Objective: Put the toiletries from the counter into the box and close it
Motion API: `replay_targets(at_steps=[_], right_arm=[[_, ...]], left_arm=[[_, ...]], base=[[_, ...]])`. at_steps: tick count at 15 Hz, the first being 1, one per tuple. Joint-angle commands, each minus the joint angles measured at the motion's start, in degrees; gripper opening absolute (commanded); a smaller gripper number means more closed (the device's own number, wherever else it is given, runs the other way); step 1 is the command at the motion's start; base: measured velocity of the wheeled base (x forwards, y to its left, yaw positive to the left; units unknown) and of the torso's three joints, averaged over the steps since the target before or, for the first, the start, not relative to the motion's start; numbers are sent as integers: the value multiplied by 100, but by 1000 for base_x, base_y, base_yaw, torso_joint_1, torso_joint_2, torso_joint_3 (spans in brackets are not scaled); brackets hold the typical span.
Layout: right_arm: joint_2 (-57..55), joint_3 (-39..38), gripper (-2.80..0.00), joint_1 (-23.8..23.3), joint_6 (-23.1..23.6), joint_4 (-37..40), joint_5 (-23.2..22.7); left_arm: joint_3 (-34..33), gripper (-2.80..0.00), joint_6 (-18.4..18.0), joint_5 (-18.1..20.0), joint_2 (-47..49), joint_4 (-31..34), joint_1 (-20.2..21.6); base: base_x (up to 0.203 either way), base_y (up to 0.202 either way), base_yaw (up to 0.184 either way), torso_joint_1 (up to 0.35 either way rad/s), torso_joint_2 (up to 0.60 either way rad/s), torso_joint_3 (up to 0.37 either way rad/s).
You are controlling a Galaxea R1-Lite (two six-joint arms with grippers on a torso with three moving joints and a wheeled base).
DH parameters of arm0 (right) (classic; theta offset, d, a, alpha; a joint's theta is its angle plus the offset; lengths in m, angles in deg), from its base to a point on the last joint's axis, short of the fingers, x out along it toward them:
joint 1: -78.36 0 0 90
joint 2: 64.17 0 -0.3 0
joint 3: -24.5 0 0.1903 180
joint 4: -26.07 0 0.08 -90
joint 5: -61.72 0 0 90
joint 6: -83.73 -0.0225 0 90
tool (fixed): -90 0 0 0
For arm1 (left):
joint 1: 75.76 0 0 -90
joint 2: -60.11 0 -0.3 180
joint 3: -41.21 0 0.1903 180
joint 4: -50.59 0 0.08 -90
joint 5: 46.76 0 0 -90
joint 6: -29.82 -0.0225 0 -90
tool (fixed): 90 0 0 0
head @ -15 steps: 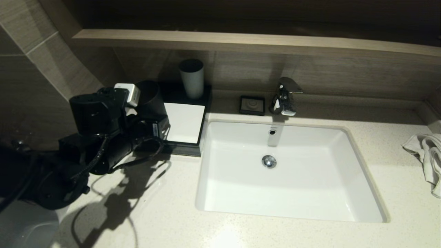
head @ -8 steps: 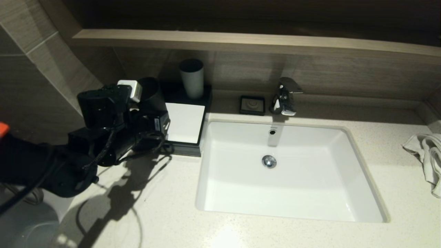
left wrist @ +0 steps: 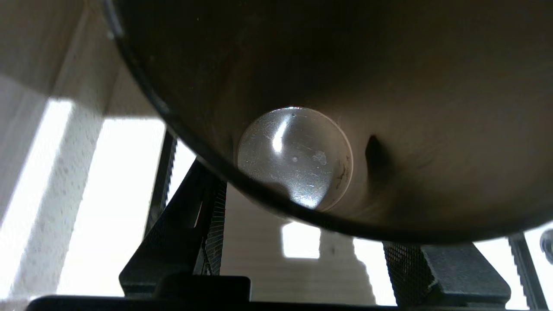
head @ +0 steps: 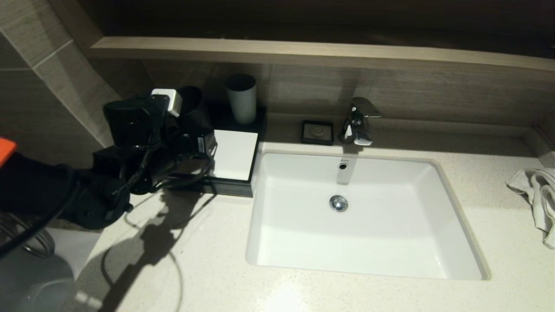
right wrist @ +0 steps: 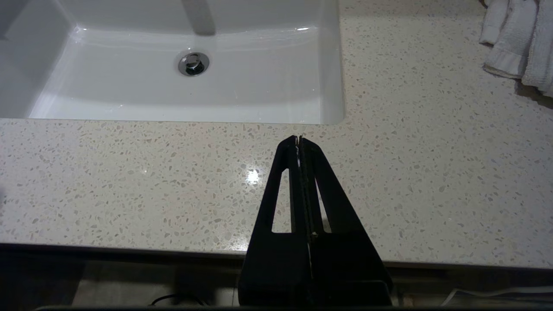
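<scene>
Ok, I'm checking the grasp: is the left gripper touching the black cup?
Touching. In the left wrist view, the left gripper has a finger on either side of the black cup, both pressed against its outer wall.

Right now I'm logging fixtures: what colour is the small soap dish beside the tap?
Black; the soap dish shows best in the head view.

Grey cup (head: 241, 99) upright at the back wall, small black soap dish (head: 318, 132) beside chrome faucet (head: 358, 121) — white towel (head: 537, 198) crumpled far right.
</scene>
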Motion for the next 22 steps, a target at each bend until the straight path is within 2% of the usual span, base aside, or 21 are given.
replay_targets(at_steps=[1, 22], right_arm=[[-6, 0, -280, 0, -1, -2, 0], [0, 0, -280, 0, -1, -2, 0]], left_arm=[[215, -280, 0, -10, 97, 18, 44], [1175, -280, -3, -10, 685, 360, 146]], base=[[0, 0, 0, 0, 0, 0], [0, 0, 0, 0, 0, 0]])
